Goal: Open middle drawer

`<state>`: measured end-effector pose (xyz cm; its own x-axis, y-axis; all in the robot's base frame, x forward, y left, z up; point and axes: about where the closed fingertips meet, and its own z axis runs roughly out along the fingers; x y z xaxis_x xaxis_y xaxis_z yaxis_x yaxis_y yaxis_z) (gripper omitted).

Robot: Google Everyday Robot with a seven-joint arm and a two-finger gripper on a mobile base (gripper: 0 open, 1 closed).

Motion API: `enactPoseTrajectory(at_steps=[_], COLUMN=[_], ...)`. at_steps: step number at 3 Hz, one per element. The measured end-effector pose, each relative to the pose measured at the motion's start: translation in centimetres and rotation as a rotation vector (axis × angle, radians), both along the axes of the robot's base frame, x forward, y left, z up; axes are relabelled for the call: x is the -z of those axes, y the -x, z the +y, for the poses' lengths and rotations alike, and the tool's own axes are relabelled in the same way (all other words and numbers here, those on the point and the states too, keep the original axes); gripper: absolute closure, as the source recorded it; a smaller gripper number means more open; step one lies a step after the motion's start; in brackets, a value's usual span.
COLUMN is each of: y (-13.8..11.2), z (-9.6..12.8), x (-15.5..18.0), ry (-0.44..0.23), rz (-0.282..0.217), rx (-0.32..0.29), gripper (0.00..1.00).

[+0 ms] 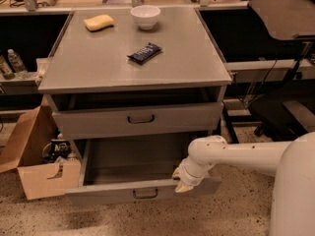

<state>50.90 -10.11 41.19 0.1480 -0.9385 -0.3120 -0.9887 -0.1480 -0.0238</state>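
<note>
Middle drawer (108, 193) pulled out under counter (98, 58) front edge, gripper (184, 183) at its front rim, grip unclear, snack wrapper (144, 52) print illegible

Outstretched arm (241, 155), gripper (185, 185) low, downturned

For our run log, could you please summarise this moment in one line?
middle drawer: pulled out | gripper: at its front edge

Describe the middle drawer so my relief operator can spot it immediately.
Find the grey cabinet with a white bowl and dark snack bar on top. Under its barely open upper drawer, the middle drawer juts far out, its shallow tray exposed, with the gripper at its front's right end.
</note>
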Motion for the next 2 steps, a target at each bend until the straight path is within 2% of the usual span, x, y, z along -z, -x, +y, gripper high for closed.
enactPoseTrajectory(at_steps=[1,2], y=[0.0,1.9], z=[0.0,-0.1], x=[0.0,0.4], ry=[0.000,-0.025], rz=[0.000,0.028], rx=[0.000,0.007], gripper=[1.00,1.00])
